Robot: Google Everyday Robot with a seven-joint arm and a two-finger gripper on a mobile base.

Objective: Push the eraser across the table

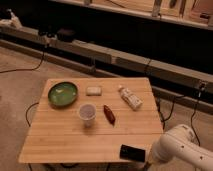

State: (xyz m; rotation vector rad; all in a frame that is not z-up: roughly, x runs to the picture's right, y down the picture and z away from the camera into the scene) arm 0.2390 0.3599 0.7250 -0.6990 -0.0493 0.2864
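The eraser point(132, 152), a flat black block, lies near the front right edge of the bamboo-plank table point(60, 140). My white arm point(177, 146) comes in from the lower right, past the table's front right corner. The gripper point(149, 158) is at the arm's end, low at the table edge and just right of the eraser. I cannot tell whether it touches the eraser.
A green bowl point(62, 94) sits at the back left, with a whitish pad point(93, 90) beside it. A clear cup point(87, 114) and a dark red oblong object point(109, 114) stand mid-table. A white bottle point(130, 97) lies back right. Cables run on the floor.
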